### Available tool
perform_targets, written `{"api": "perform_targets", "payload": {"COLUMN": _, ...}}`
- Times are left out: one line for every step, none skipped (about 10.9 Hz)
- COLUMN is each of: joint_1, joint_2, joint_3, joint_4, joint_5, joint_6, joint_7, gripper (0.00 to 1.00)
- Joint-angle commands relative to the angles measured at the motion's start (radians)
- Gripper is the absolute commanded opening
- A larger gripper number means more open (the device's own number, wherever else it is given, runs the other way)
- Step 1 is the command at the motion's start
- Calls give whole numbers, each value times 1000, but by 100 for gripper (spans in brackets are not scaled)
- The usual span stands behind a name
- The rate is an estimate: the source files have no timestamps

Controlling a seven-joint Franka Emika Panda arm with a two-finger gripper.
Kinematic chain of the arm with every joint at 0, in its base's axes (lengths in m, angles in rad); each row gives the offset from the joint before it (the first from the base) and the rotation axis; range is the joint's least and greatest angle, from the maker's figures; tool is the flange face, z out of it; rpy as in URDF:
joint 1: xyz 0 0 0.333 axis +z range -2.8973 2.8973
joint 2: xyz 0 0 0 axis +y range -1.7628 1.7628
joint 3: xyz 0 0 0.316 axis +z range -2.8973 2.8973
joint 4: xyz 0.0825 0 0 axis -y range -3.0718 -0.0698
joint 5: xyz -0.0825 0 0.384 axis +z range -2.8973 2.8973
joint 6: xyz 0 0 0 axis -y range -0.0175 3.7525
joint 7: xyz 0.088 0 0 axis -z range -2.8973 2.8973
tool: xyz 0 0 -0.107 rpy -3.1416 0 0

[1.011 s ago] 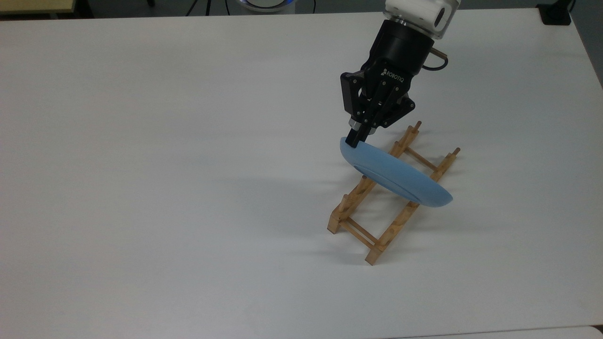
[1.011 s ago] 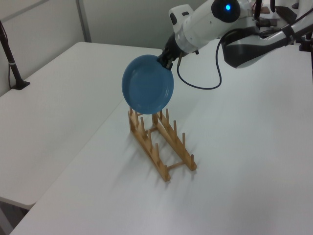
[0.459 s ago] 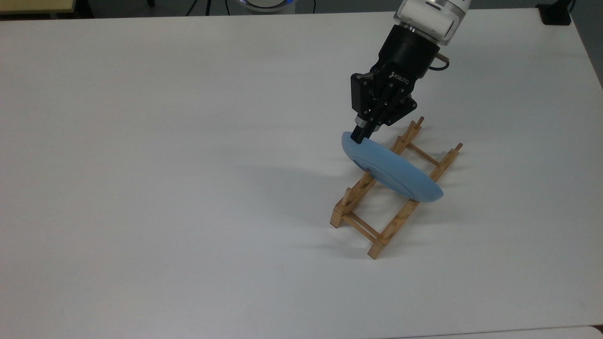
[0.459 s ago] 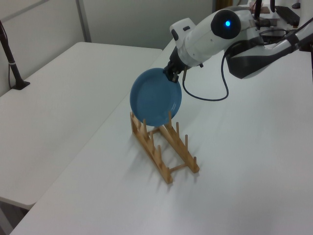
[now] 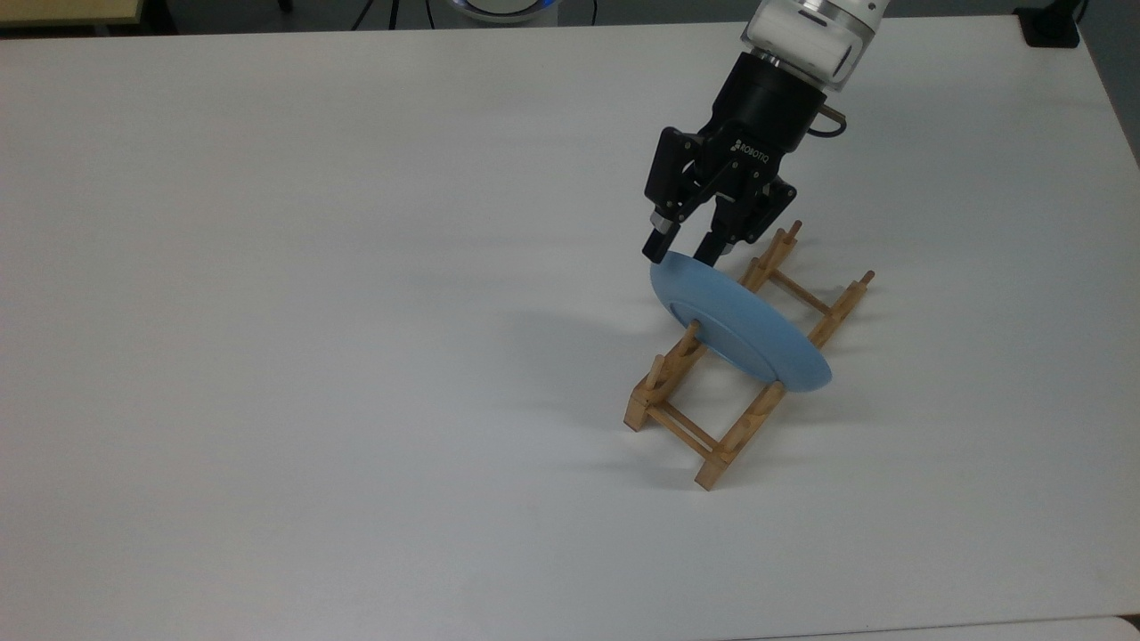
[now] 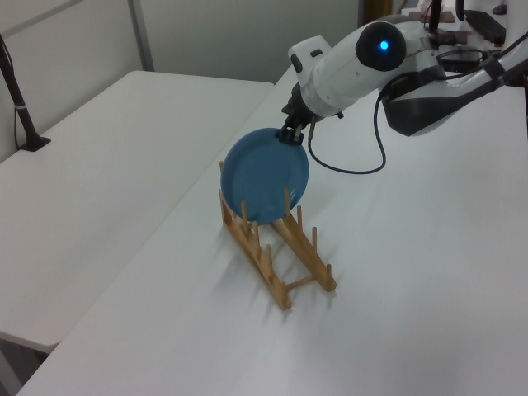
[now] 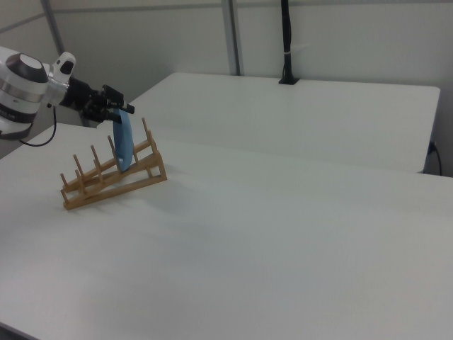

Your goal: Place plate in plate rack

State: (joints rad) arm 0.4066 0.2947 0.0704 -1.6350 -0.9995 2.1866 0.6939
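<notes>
Since it stands on edge: the round, shallow, light-blue glossy plate [image 5: 739, 329] sits in a slot of the small light-brown wooden peg rack [image 5: 744, 361], so the pegs and rails can carry it rather than the arm.

Plate position: on edge across both rails, in a slot toward the end of the rack farther from the arm, with a peg showing in front of it on each rail in the top view.

Hand: the black two-finger hand [image 5: 681, 251] has its fingers spread, one on either side of the plate's upper rim, no longer pinching it; I judge the plate has been let go.

Why from above: holding by the top rim leaves the lower edge free to drop between pegs, and keeps the hand clear of the wood.

Bench: the white bench [image 5: 312, 312] carries the rack.

Top view tells: the gap between the fingers and the plate's matte underside with its foot ring.

Left view tells: the plate's glossy face [image 6: 266, 175] and the pegs of the rack [image 6: 276, 243] crossing in front of its lower edge, so it sits within the rack, not beside it.

Right view tells: the plate [image 7: 124, 145] nearly edge-on, leaning only slightly.

Task standing: placement looks done, judged from the open fingers; what remains is drawing the hand up without brushing the rim.
</notes>
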Motion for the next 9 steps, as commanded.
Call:
{"api": "perform_targets", "payload": {"joint_1": -23, "joint_2": -20, "joint_3": 55, "joint_4": 7, "joint_5": 52, "joint_6": -5, "joint_7": 292, "gripper": 100}}
{"api": "perform_targets", "payload": {"joint_1": -41, "joint_2": -23, "joint_3": 74, "joint_4": 14, "joint_5": 203, "joint_6": 11, "joint_7": 297, "gripper": 100}}
{"api": "perform_targets", "payload": {"joint_1": -46, "joint_2": -29, "joint_3": 77, "joint_4": 20, "joint_5": 373, "joint_6": 12, "joint_7": 258, "gripper": 100}}
{"api": "perform_targets", "payload": {"joint_1": -61, "joint_2": -41, "joint_3": 77, "joint_4": 21, "joint_5": 554, "joint_6": 1, "joint_7": 157, "gripper": 100}}
{"api": "perform_targets", "payload": {"joint_1": -104, "joint_2": -64, "joint_3": 83, "joint_4": 21, "joint_5": 746, "joint_6": -57, "joint_7": 30, "gripper": 100}}
{"api": "perform_targets", "payload": {"joint_1": -161, "joint_2": -78, "joint_3": 89, "joint_4": 36, "joint_5": 891, "joint_6": -176, "joint_7": -116, "gripper": 100}}
{"api": "perform_targets", "payload": {"joint_1": -214, "joint_2": -97, "joint_3": 88, "joint_4": 50, "joint_5": 983, "joint_6": -294, "joint_7": -249, "gripper": 100}}
{"api": "perform_targets", "payload": {"joint_1": -289, "joint_2": -126, "joint_3": 88, "joint_4": 47, "joint_5": 1033, "joint_6": -388, "joint_7": -360, "gripper": 100}}
{"api": "perform_targets", "payload": {"joint_1": -343, "joint_2": -153, "joint_3": 82, "joint_4": 38, "joint_5": 1045, "joint_6": -457, "joint_7": -432, "gripper": 100}}
